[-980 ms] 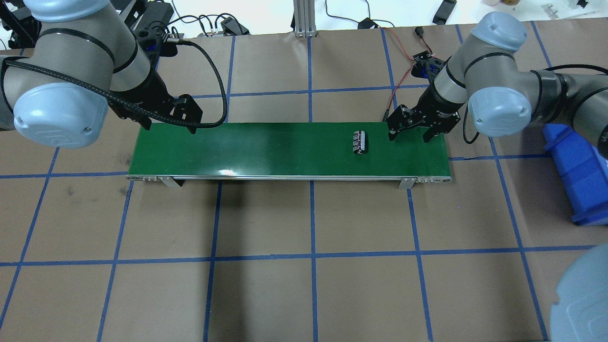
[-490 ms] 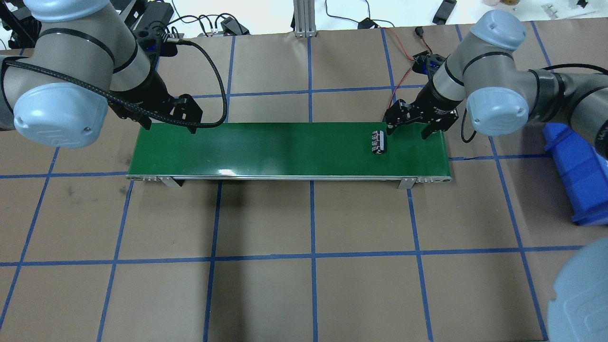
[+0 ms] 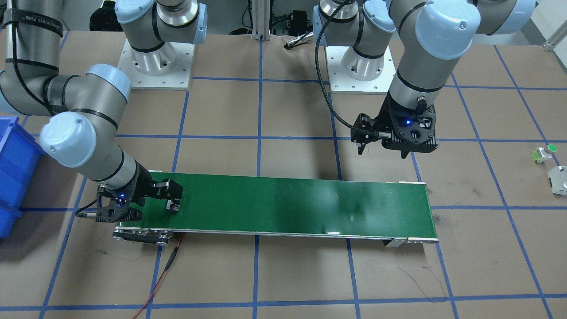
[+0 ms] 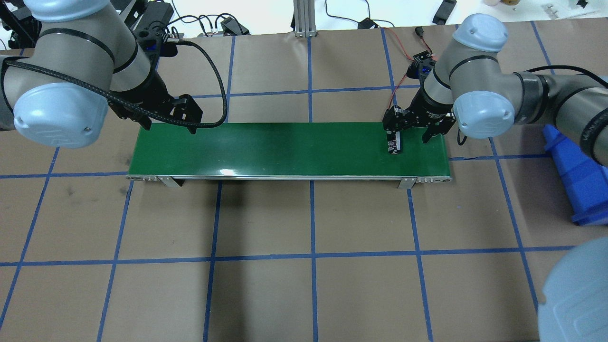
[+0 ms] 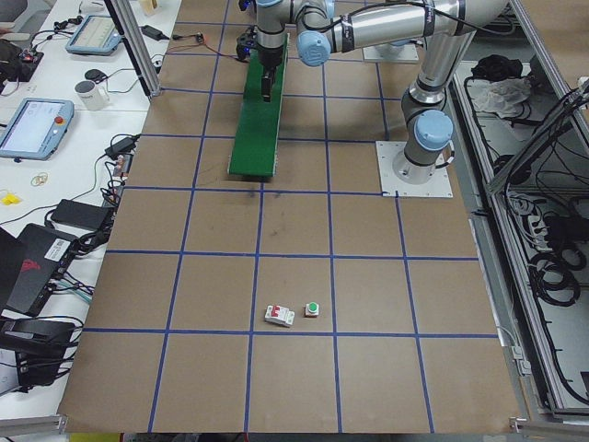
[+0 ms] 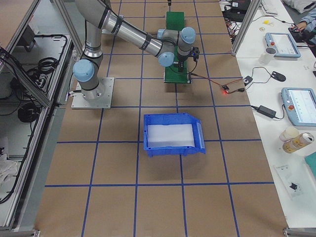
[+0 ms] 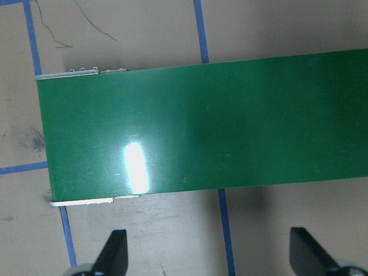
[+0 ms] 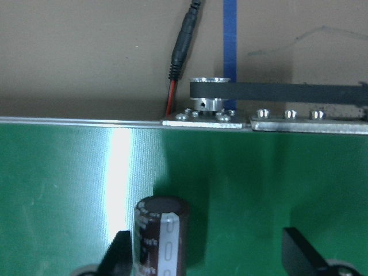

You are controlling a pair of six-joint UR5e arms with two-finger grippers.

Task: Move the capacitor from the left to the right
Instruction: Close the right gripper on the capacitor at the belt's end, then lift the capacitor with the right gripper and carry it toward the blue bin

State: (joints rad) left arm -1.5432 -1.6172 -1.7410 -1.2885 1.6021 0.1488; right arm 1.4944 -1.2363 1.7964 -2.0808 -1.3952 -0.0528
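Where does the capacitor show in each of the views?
Overhead exterior: capacitor on green belt, right end, at the right end effector.
Front-facing: belt's left end; indistinct against that end effector.
Exterior left: too small to tell.
Exterior right: same.
Left wrist: not in it.
Right wrist: bottom, left of centre.
Landmark: the green belt.

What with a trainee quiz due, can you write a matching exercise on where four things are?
1 capacitor
2 left gripper
3 blue bin
4 white blocky part

A past the belt's right end
B raised near the belt's left end
C beside a green-capped piece
D on the belt, at the right gripper

Pairs: 1-D, 2-B, 3-A, 4-C
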